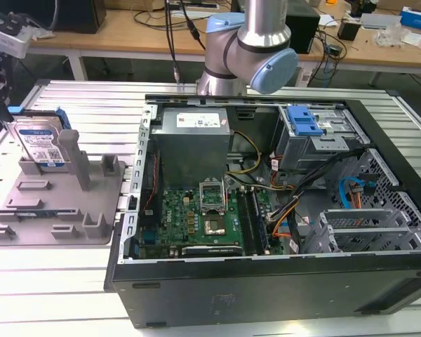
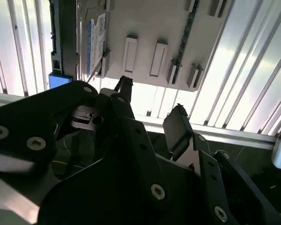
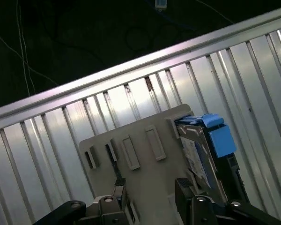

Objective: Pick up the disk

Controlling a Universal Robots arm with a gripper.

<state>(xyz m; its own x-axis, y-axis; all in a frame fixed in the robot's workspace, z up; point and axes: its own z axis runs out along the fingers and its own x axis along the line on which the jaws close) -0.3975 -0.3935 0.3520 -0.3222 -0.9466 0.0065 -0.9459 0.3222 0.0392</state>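
1. Workshop floor: wooden benches run along the back, and up front a ribbed aluminium table (image 1: 49, 281) carries an open computer case (image 1: 266, 298) at centre.
2. To the gripper (image 2: 150, 107): in both wrist views the jaws are spread wide, with nothing between them and nothing touched.
3. Just beyond the fingertips (image 3: 182, 186) sits the grey holder tray (image 1: 63, 203).
4. The key relation is that the disk (image 2: 97, 40) stands on edge in a slot at the tray's far corner. It is ahead of the jaws and off to one side, not lined up with the gap.
5. In the exterior view the disk is at ten o'clock from the case, flat face to camera and leaning slightly.
6. Its label is white-and-blue print, too small to read, and a blue rail (image 3: 220, 140) edges it.
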